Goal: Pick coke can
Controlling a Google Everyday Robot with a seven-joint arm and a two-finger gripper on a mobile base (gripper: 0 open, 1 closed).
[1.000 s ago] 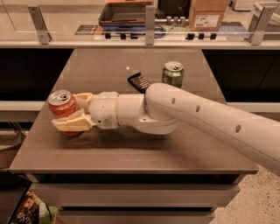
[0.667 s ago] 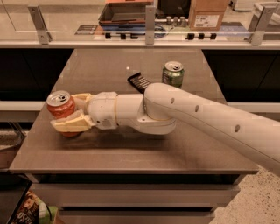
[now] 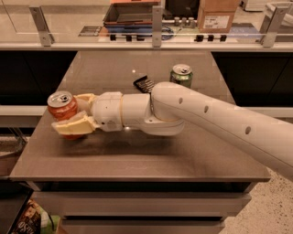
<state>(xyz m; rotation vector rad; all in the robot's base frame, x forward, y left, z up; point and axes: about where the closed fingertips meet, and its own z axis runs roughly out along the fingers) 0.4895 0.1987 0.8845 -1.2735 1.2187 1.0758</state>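
The coke can (image 3: 62, 108) is red-orange with a silver top and stands upright near the left edge of the brown table (image 3: 137, 160). My gripper (image 3: 68, 115) reaches in from the right. Its cream fingers (image 3: 73, 125) sit on either side of the can, one in front and one behind, closed against it. The can's base is partly hidden by the front finger. I cannot tell whether the can is off the table. The white arm (image 3: 206, 119) stretches across the table from the lower right.
A green can (image 3: 181, 74) stands upright at the back of the table, right of centre. A small black object (image 3: 144, 84) lies next to it. A glass-railed counter (image 3: 155, 32) with trays and a cardboard box (image 3: 218, 13) runs behind the table.
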